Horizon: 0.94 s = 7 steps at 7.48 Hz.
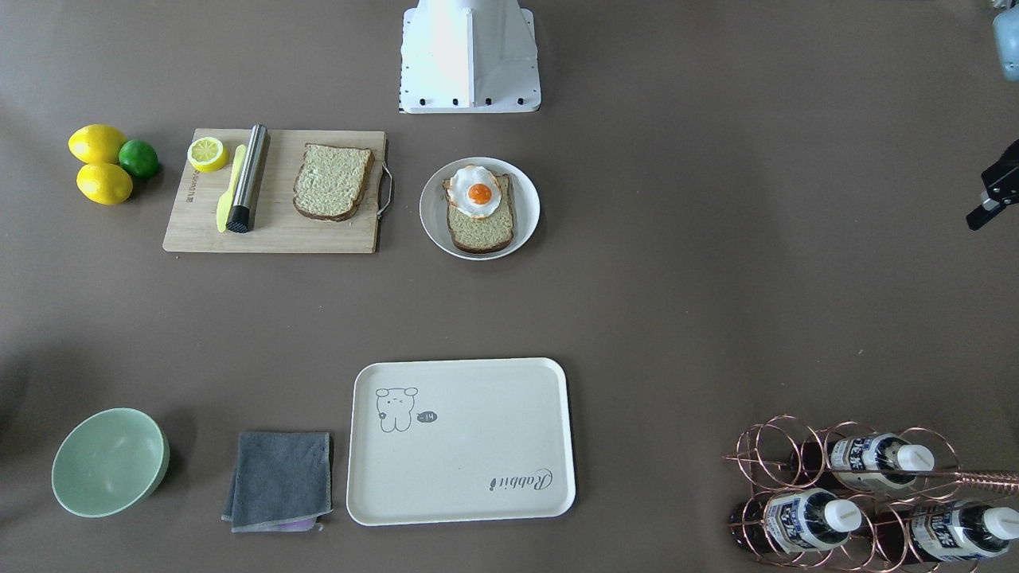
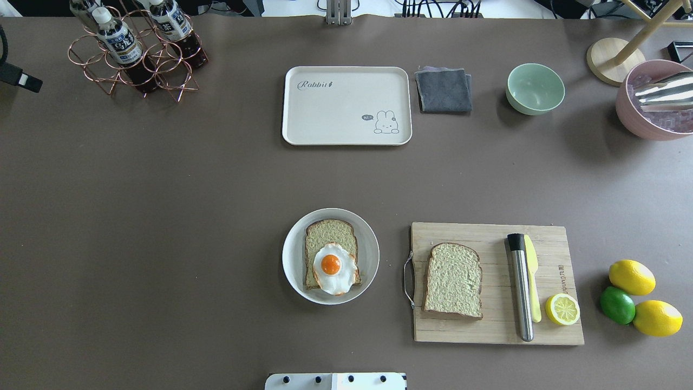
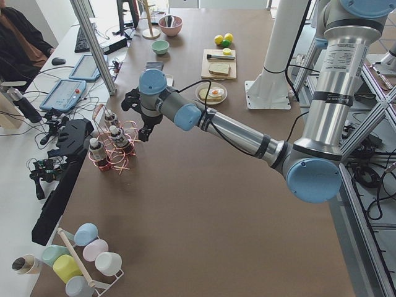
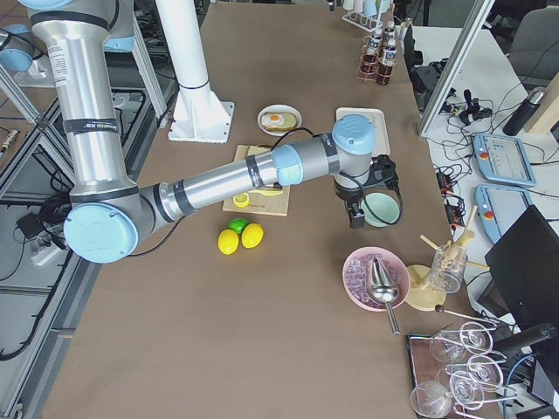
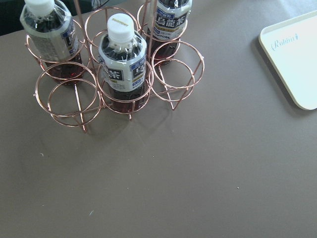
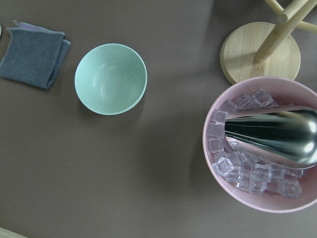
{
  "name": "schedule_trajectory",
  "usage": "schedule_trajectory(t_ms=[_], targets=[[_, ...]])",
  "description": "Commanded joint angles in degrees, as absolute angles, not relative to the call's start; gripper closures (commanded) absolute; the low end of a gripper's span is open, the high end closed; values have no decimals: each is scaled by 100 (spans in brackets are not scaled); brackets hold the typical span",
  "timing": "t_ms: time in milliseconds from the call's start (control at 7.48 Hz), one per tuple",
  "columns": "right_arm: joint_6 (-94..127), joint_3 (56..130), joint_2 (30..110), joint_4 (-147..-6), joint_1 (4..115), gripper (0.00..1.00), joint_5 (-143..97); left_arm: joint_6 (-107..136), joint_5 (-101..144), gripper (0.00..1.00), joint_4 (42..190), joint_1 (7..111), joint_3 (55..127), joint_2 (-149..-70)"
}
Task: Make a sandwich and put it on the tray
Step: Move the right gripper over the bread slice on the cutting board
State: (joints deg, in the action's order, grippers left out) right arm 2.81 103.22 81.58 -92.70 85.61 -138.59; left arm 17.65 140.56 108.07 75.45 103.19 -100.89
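We take the round white plate point(image 2: 370, 246) as our landmark. On it lies one bread slice point(image 2: 327, 234) with the fried egg point(image 2: 333, 268) on the end nearer the robot's base. The sandwich is only half built. The second slice point(image 2: 453, 279) lies flat on the cutting board point(image 2: 487, 327), just beside the plate on the robot's right. Its long axis runs toward and away from the base, with the domed end pointing away. The board's wire handle point(image 2: 407, 279) sits between that slice and the plate. The tray point(image 2: 346, 86) lies straight out from the plate, away from the base, and holds nothing. The right gripper point(image 4: 356, 209) hangs well out from the plate on the right, near a green bowl point(image 2: 535, 88). The left gripper point(image 1: 991, 199) hangs well out on the left, near a bottle rack point(image 2: 135, 59). Both are wide open, and we see nothing held. We judge the right arm the nearer one to the loose slice, so capping the egg looks like its job. The brown tabletop point(image 2: 216, 179) is flat and matte, and nothing stands between plate and tray.
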Motion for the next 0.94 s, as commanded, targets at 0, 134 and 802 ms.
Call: schedule_trajectory(t_ms=[0, 134, 802], targets=[[1673, 10809, 7937, -9037, 7965, 0, -13974, 2452, 14001, 2, 11808, 7357, 10257, -9977], [2001, 10889, 7928, -8792, 7771, 0, -14070, 2435, 13992, 2, 11821, 7365, 10283, -9915], [4664, 11187, 7981, -7015, 6131, 1, -13407, 2976, 13746, 2, 11865, 7330, 10213, -9800]])
